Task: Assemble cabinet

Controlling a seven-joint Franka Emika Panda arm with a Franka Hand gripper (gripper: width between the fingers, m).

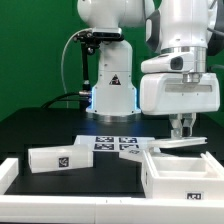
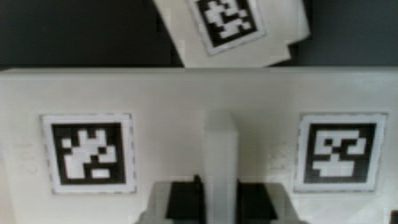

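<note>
My gripper hangs over the exterior view's right side, just above the open white cabinet body. It is shut on a thin white cabinet panel held over the body's top. In the wrist view my dark fingers press on either side of the panel's white rib, with my gripper centred on it. Behind it lies a white face with two tags. Another tagged white part lies beyond. A white block part with one tag lies at the exterior view's left. I see no knob.
The marker board lies flat mid-table in front of the robot base. A low white rail borders the table's left and front edges. The tabletop is black.
</note>
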